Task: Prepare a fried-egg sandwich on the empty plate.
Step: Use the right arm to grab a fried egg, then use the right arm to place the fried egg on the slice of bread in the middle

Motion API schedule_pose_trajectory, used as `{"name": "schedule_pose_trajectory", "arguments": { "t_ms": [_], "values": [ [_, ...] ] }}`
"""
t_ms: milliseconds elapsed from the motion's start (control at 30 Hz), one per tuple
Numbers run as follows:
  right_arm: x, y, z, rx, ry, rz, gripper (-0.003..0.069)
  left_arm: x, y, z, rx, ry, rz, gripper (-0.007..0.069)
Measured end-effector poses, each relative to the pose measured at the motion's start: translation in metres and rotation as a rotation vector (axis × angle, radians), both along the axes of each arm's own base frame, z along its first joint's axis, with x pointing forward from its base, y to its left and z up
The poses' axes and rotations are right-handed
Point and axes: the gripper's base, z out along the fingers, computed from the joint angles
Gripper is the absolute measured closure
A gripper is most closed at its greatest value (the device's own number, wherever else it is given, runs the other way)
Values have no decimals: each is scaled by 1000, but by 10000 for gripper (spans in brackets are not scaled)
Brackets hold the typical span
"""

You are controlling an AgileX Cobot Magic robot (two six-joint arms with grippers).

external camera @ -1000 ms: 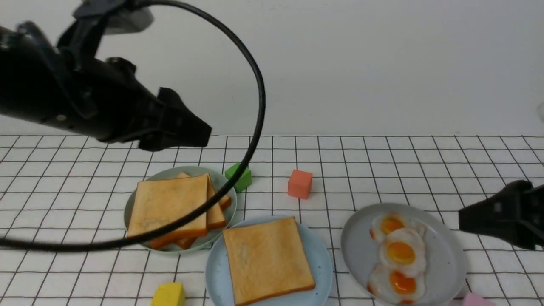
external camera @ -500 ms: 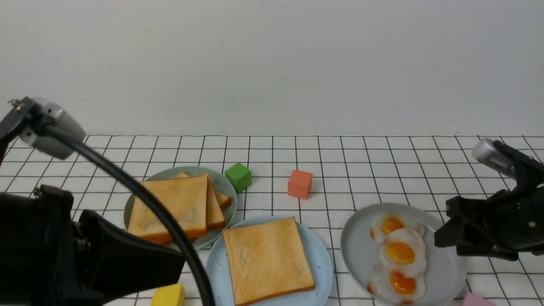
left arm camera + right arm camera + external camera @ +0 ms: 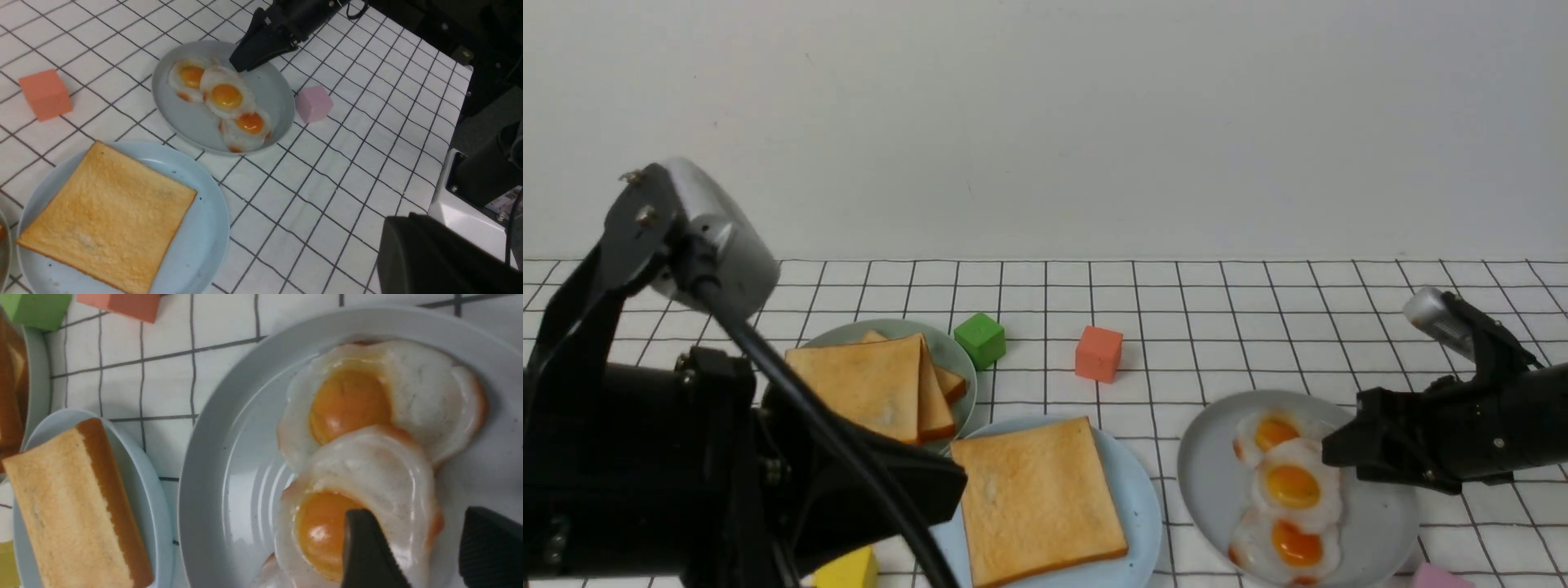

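**Desk:** What sits on the light blue plate [image 3: 1141, 510]?

**Photographer:** One square golden-brown toast slice [image 3: 1037, 498], lying flat, with no egg and no second slice on it. The sandwich is not yet built, and its parts lie on three plates.

**Desk:** Where are the other parts, seen from that plate?

**Photographer:** Just to its right, a grey plate [image 3: 1217, 482] carries three fried eggs in an overlapping row. The middle egg [image 3: 1293, 486] lies partly over the farther one. Behind and left of the blue plate, close to its rim, a pale green plate [image 3: 950, 347] holds a stack of toast [image 3: 866, 384].

**Desk:** And the arms?

**Photographer:** The right gripper [image 3: 425, 555] hangs over the grey plate, right of the blue one, with its jaws parted and nothing gripped. One finger [image 3: 367, 551] shows over the middle egg's white beside the yolk, and the other sits past that egg's edge. I cannot tell whether either touches. The left gripper [image 3: 956, 486] is closed with nothing seen in it. In the front view its tip shows against the blue plate's left rim.

**Desk:** Anything else?

**Photographer:** A green cube [image 3: 980, 340] and a salmon cube [image 3: 1098, 354] stand behind the blue plate. A yellow cube [image 3: 849, 569] sits at its near left, and a pink cube [image 3: 314, 103] lies to its right, beyond the grey plate. Everything rests on a white grid-lined cloth [image 3: 1258, 327].
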Motion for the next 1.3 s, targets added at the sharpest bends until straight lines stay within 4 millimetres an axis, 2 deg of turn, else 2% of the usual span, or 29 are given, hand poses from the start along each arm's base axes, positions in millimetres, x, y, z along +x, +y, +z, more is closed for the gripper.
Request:
{"name": "schedule_pose_trajectory", "arguments": {
  "t_ms": [267,333,433,500,533,567,700,800,933,967,1033,1100,1167,1300],
  "values": [
    [4,0,-15,18,24,-15,324,11,-5,-8,11,33,15,638],
    [6,0,-19,22,25,-18,347,13,-6,-9,12,39,18,638],
    [6,0,-22,20,21,-10,414,14,-7,-10,13,43,18,638],
    [6,0,-22,16,19,-5,492,14,-7,-10,12,44,18,638],
    [6,0,-22,16,19,-5,492,14,-7,-10,12,44,18,638],
    [6,0,-22,18,16,-5,563,14,-7,-10,11,44,18,638],
    [7,0,-21,12,13,6,564,14,-7,-10,10,45,18,638],
    [6,1,-15,5,-7,20,564,14,-7,-10,9,46,19,638],
    [3,2,4,3,-61,39,564,14,-6,-9,8,62,23,638],
    [0,3,19,7,-107,48,564,12,-5,-8,15,75,36,637],
    [-2,6,30,19,-138,56,564,10,-3,-8,26,87,47,637],
    [-6,14,46,48,-181,72,564,8,1,-9,55,116,79,637],
    [-11,33,61,112,-220,101,564,6,7,-12,100,159,138,637],
    [-15,85,71,197,-235,225,564,3,18,-14,180,151,207,637]
  ]
}}
